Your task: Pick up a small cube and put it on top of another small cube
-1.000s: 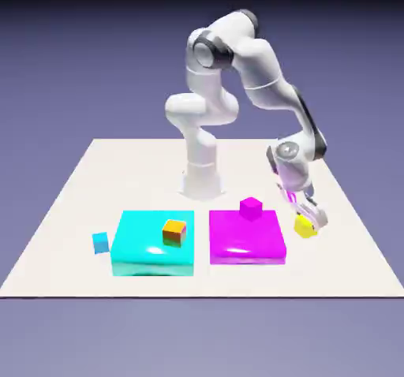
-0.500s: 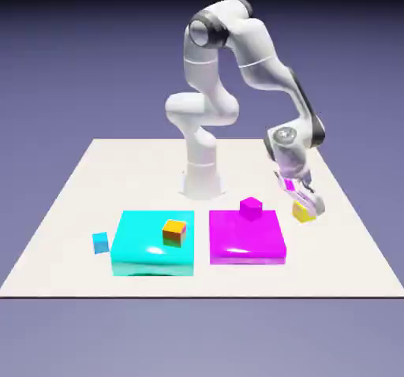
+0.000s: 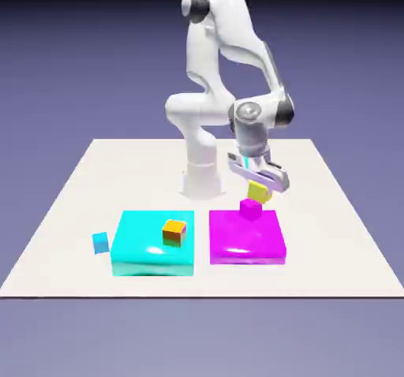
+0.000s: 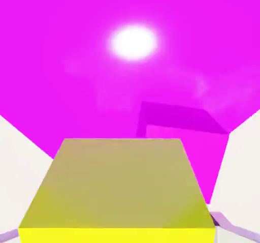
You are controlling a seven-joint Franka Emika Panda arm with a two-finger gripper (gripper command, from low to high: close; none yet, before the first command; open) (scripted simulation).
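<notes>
Evidently the gripper (image 3: pixel 266 186) is closed firmly on the yellow cube (image 3: pixel 259 192), its fingers drawn in only as far as the cube's sides allow, since the cube has to hang securely while it travels. The hand view shows it large between the fingertips, its lower part left free, presumably so that it can be set down without the fingers fouling what lies beneath. The small magenta cube (image 3: pixel 251 209) sits by the far edge of the magenta slab (image 3: pixel 246 237), and it serves as the base for the stack. The yellow cube is held above it and a little toward the exterior view's right, tilted there, so it likely needs squaring and centring before being lowered. Letting go off-centre could tip it off. The cyan slab (image 3: pixel 152 240), with the orange cube (image 3: pixel 174 233) on it, plays no part.
</notes>
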